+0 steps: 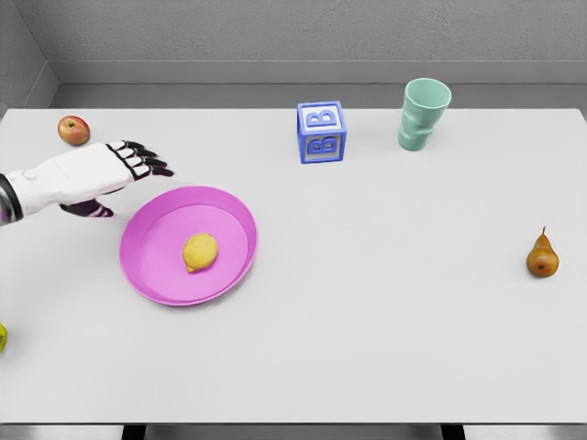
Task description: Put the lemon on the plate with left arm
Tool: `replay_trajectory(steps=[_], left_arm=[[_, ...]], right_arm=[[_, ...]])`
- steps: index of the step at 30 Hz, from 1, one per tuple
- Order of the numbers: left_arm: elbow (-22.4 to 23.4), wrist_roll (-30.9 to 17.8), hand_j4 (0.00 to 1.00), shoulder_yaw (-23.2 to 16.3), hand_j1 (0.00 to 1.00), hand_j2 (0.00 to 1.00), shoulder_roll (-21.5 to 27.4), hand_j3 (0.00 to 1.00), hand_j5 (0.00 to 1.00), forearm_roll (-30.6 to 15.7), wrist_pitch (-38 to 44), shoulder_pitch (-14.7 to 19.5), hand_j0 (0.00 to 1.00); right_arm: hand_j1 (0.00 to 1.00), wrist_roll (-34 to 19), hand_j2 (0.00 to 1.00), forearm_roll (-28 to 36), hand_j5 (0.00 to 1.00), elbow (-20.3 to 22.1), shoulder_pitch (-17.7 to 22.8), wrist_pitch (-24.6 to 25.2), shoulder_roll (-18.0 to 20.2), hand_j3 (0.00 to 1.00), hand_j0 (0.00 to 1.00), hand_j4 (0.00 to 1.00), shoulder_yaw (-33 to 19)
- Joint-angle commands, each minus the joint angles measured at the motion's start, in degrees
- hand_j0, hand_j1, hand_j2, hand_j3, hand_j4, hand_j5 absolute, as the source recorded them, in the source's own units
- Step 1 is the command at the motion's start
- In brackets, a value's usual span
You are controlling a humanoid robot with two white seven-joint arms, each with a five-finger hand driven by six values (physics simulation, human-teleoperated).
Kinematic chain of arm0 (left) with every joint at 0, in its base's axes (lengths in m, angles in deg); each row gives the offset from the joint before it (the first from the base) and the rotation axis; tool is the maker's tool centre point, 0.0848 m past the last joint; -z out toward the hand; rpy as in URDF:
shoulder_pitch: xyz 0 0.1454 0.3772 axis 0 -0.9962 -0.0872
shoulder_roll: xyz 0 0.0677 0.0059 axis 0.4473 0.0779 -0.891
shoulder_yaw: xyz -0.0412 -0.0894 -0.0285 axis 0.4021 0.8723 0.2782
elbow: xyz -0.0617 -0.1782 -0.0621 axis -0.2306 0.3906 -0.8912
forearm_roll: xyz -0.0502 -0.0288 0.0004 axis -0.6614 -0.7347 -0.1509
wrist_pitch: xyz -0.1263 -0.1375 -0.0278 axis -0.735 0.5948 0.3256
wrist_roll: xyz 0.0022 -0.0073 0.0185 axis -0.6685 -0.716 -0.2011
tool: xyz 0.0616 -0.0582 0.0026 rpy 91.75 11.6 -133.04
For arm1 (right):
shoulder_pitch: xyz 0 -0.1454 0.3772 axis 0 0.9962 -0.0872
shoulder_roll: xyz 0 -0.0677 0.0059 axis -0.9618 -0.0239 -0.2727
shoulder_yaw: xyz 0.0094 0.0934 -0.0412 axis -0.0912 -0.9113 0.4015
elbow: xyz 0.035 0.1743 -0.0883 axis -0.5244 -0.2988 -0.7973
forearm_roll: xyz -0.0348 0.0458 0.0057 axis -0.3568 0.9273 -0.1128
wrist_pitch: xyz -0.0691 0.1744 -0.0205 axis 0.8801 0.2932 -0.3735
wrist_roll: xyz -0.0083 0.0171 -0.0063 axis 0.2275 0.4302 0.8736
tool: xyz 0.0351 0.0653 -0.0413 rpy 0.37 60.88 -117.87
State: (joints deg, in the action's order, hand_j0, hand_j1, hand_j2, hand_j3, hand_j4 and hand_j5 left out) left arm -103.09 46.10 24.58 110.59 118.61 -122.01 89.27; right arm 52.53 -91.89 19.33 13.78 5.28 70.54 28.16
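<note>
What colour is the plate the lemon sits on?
Pink-magenta plate, seen plainly in the head view, with the yellow lemon resting on it.

Clearly a simulated test room, not a lived-in home or kitchen. Rendered, flat and evenly lit throughout. Plain white desk (367, 321) against bare grey walls (275, 32), with nothing hung or shelved. Scattered well apart across the desk like test props: a pink plate (147, 275) holding a lemon (200, 252), an apple (73, 130), a pear (542, 258), a blue letter block (321, 132), a green cup (424, 114). Toy and fruit mixed with no household order. White robot arm (55, 181) over the desk's left side.
</note>
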Motion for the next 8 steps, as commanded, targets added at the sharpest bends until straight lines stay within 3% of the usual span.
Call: replay_trajectory(steps=[1, 8], left_arm=[[3.12, 0.06, 1.0, 3.31, 1.0, 1.0, 1.65, 1.0, 1.0, -1.98, 0.11, 0.0, 1.0], [1.98, -0.02, 1.0, 2.6, 1.0, 1.0, 1.65, 1.0, 1.0, -4.7, 0.11, -1.23, 1.0]], right_arm=[[1.0, -0.01, 1.0, 0.01, 1.0, -0.01, 0.0, 0.0, 0.0, 1.0, 1.0, 1.0, 0.0], [1.0, -0.01, 1.0, 0.01, 1.0, -0.01, 0.0, 0.0, 0.0, 1.0, 1.0, 1.0, 0.0]])
